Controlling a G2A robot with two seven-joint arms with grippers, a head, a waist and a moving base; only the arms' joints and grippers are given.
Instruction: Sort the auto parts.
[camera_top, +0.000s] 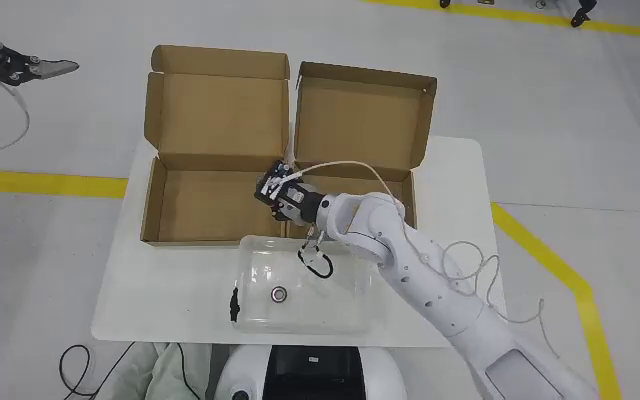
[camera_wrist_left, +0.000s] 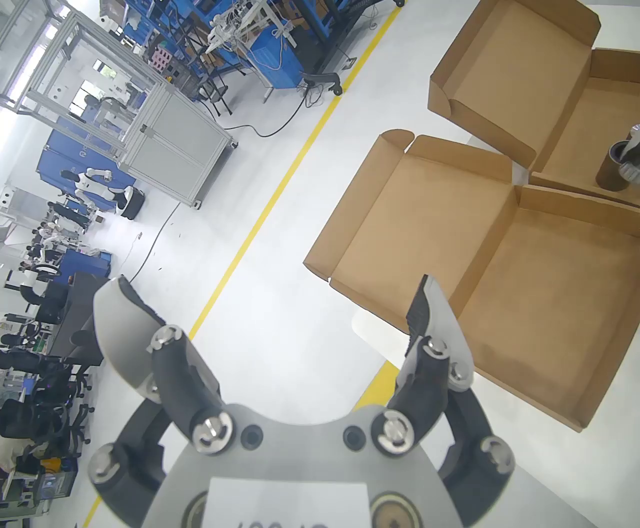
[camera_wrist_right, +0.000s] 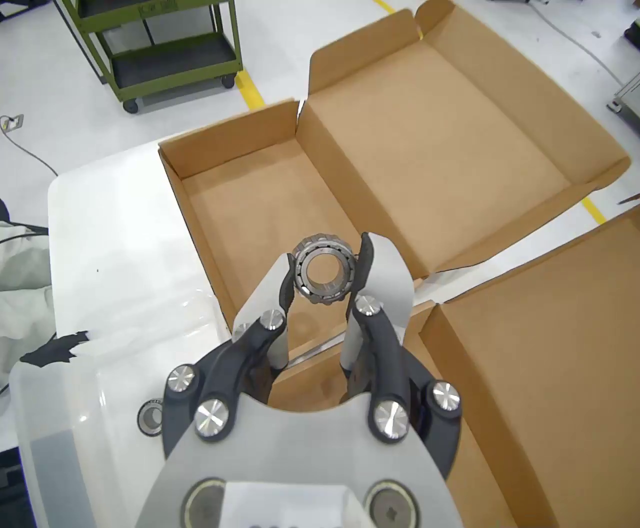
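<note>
My right gripper (camera_wrist_right: 327, 262) is shut on a metal roller bearing (camera_wrist_right: 325, 294), holding it by its outer ring above the near right corner of the left cardboard box (camera_wrist_right: 240, 200). From above, that gripper (camera_top: 272, 188) hangs over the wall between the left box (camera_top: 200, 205) and the right box (camera_top: 360, 125). A second bearing (camera_top: 279, 294) (camera_wrist_right: 150, 417) lies in the clear plastic bin (camera_top: 340, 310) at the table's front. My left gripper (camera_wrist_left: 272, 287) is open and empty, off the table to the far left over the floor (camera_top: 62, 68).
Both boxes stand open with their lids folded back on the white table (camera_top: 450, 180). Black tape (camera_wrist_right: 55, 347) marks the bin's left rim. A dark cylinder (camera_wrist_left: 612, 167) stands in the farther box's tray. A yellow floor line (camera_top: 60, 184) runs left of the table.
</note>
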